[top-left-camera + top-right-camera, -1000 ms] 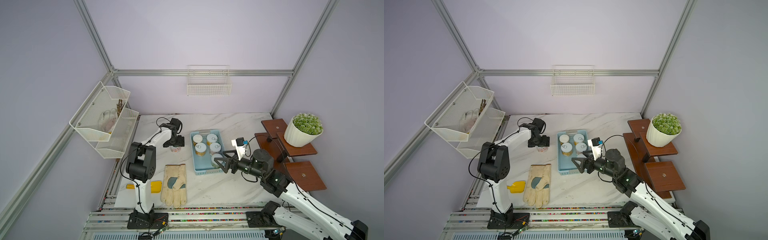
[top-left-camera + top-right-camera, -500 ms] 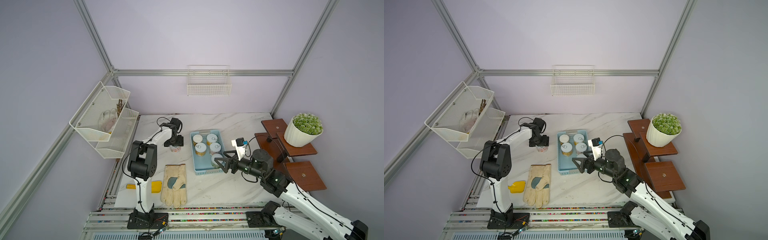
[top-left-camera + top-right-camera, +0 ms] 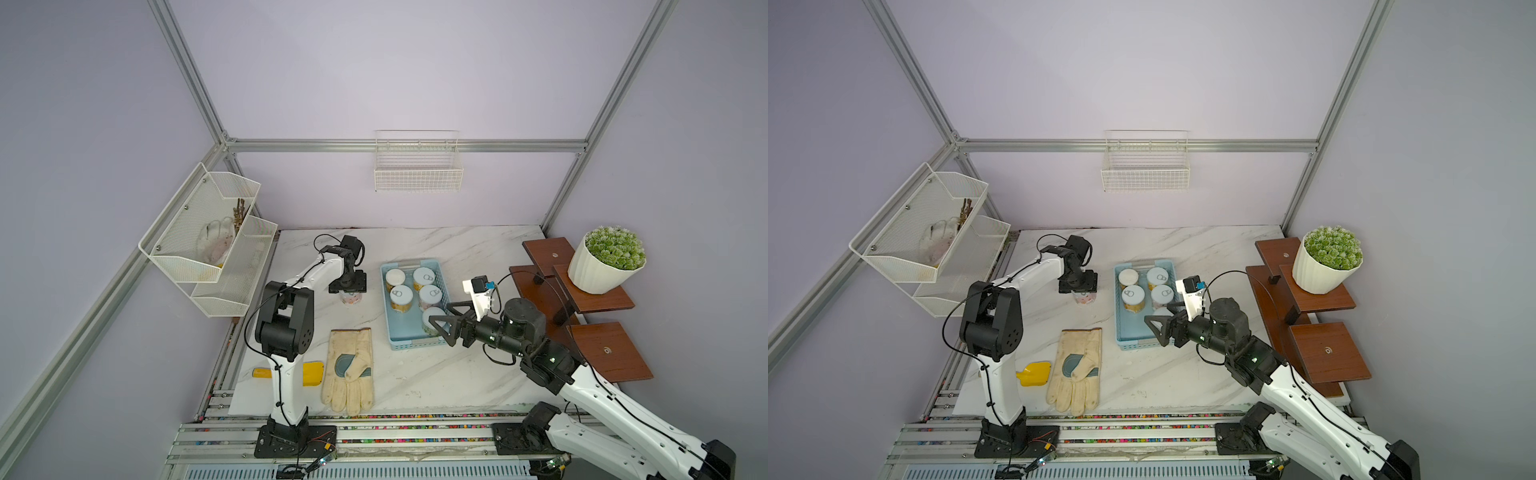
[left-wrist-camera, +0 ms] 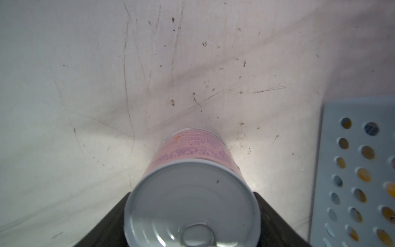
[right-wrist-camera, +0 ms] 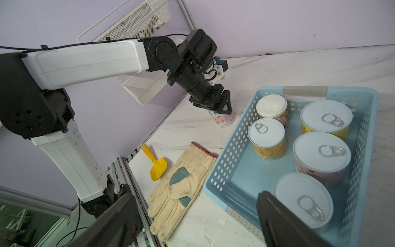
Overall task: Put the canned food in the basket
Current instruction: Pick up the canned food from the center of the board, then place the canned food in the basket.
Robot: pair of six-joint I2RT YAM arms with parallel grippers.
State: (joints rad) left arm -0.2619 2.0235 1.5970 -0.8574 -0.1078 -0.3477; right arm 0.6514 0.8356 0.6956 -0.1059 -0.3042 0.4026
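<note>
Since a second ago little has shifted, as you can check in both top views: pink tin (image 3: pixel 351 298) on the same spot of the bench (image 3: pixel 415 374), just beside the basket (image 3: pixel 409 330). The left end effector (image 3: pixel 348 291) is down over it as before. Five tins (image 3: pixel 401 296) stand inside the basket, unmoved. The right end effector (image 3: pixel 441 318) is unmoved above the basket's near end.
Bench: white marble, bearing a glove (image 3: pixel 348 365) and a yellow scoop (image 3: pixel 1034 374).
Room: lilac walls, wire wall basket (image 3: pixel 417 174), mesh rack (image 3: pixel 208 241), potted plant (image 3: pixel 606 266) on wooden steps (image 3: pixel 606 349).
Left wrist view: fingers (image 4: pixel 102 231) pressed to both sides of the upright pink tin (image 4: pixel 192 192); scuffed bench; basket wall (image 4: pixel 352 171) alongside.
Right wrist view: your right fingers (image 5: pixel 284 224) spread wide, holding nothing, over the basket (image 5: pixel 245 177).
</note>
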